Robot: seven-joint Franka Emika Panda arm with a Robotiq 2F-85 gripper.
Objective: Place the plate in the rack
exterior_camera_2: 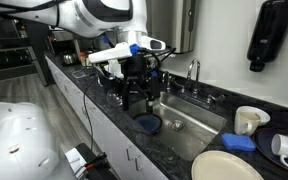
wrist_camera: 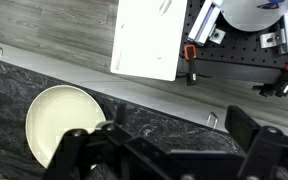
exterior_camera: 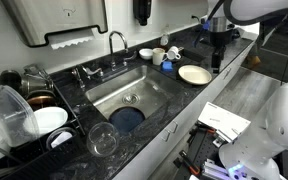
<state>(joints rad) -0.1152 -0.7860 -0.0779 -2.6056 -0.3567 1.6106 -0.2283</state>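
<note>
The cream plate point(exterior_camera: 194, 74) lies flat on the dark counter to the right of the sink, and shows too at the bottom of an exterior view point(exterior_camera_2: 224, 167). In the wrist view the plate point(wrist_camera: 59, 125) is at lower left, its lower right edge hidden behind one finger. My gripper point(exterior_camera: 218, 58) point(exterior_camera_2: 134, 98) hangs above the counter just beyond the plate, apart from it. The gripper point(wrist_camera: 174, 150) is open, with only bare counter between its fingers. The black wire rack point(exterior_camera: 72, 128) stands left of the sink with dishes in it.
The sink point(exterior_camera: 154, 85) holds a dark blue dish point(exterior_camera: 127, 118). A clear glass bowl point(exterior_camera: 102, 140) sits on the counter's front edge. Cups point(exterior_camera: 147, 52) and a blue sponge point(exterior_camera: 167, 67) stand behind the plate. The faucet point(exterior_camera: 117, 45) rises behind the basin.
</note>
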